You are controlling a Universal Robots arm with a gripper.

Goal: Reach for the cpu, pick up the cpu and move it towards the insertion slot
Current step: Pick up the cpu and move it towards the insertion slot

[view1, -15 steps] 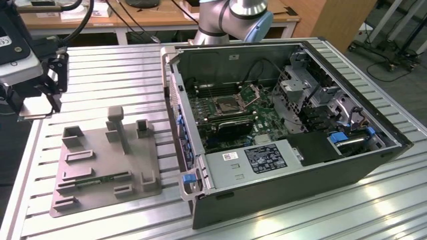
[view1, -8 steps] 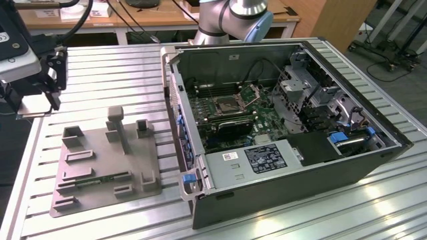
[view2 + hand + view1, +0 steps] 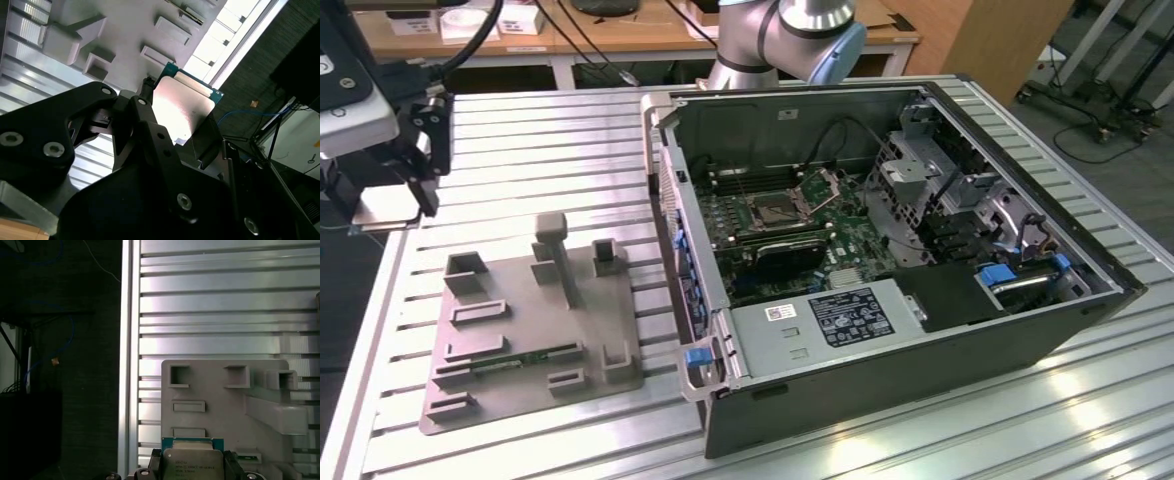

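Note:
The cpu (image 3: 192, 463), a flat square chip with a silvery top and a green edge, sits clamped between the black fingers (image 3: 232, 462) of my gripper (image 3: 194, 466). In the second wrist view the cpu (image 3: 186, 105) shows its shiny face beyond the gripper's black linkage. In the exterior view my gripper (image 3: 403, 195) hangs at the left, above the table's edge, with the cpu (image 3: 384, 208) held level. The insertion slot (image 3: 781, 208), a square socket with its metal bracket raised, lies on the green board inside the open computer case, far to the exterior view's right of the gripper.
A grey fixture plate (image 3: 520, 320) with raised blocks lies on the ribbed metal table (image 3: 520, 130), below and right of the gripper; a green memory stick (image 3: 520, 358) rests in it. The open computer case (image 3: 720, 250) has tall walls. The arm's base (image 3: 787, 40) stands behind the case.

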